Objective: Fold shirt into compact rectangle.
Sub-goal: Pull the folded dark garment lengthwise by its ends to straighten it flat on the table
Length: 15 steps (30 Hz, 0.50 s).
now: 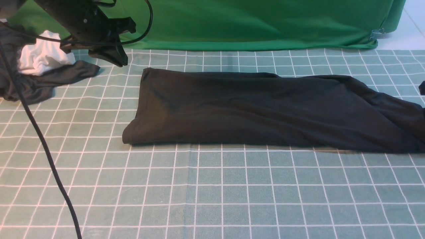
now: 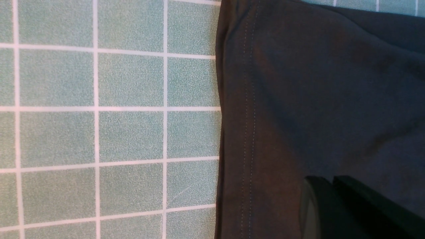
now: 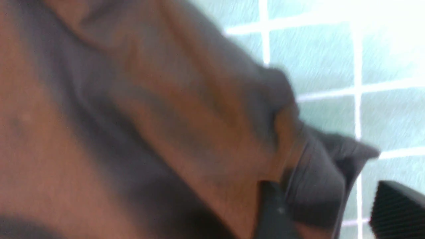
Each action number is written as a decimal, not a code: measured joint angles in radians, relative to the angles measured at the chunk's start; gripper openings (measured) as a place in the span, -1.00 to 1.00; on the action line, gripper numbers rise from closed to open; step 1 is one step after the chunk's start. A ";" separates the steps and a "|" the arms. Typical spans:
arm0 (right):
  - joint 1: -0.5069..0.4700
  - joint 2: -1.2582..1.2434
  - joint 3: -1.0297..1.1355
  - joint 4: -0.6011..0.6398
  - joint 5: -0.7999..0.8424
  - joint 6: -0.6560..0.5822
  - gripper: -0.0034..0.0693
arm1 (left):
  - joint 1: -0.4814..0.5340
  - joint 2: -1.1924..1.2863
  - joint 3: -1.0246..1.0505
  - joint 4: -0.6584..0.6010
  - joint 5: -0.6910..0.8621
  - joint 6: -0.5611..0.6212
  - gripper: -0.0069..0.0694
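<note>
The black shirt (image 1: 265, 109) lies flat on the checked tablecloth (image 1: 212, 199), folded into one long band that runs from left of the middle out past the right edge of the front view; its left end is neat and squared, its right end more rumpled, with slanting creases; no print or label shows on the side facing up.

The left gripper (image 1: 113, 59) hangs above the table at the far left, near the green backdrop (image 1: 265, 23), clear of the shirt's left end; seen from its own wrist, the two fingers (image 2: 318, 205) are pressed together with nothing between them, clenched on air; below them the shirt's hem, with its double line of stitching, runs beside bare tablecloth.

The right gripper (image 3: 327, 191) is close over the shirt's cloth; the picture from its wrist is blurred, yet the fingers stand apart, a bunched fold of the shirt lies between them, and a strip of tablecloth shows beside one finger; released, by the look of it, not pinching.

At the far left, behind the left arm, a dark grey garment (image 1: 43, 83) lies in a heap with a white cloth (image 1: 43, 58) on it, well apart from the shirt; a black cable (image 1: 43, 142) trails down across the tablecloth on that side.
</note>
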 joint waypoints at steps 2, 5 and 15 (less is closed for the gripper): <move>0.000 0.007 0.000 0.000 -0.009 -0.002 -0.20 | 0.000 0.000 0.000 0.000 0.000 0.000 -0.79; 0.000 0.026 0.000 0.000 -0.010 -0.006 -0.68 | 0.000 0.000 0.000 -0.001 0.000 0.000 -0.79; -0.045 0.043 0.000 -0.029 -0.080 -0.007 -0.84 | 0.000 0.000 0.000 -0.001 0.000 0.000 -0.79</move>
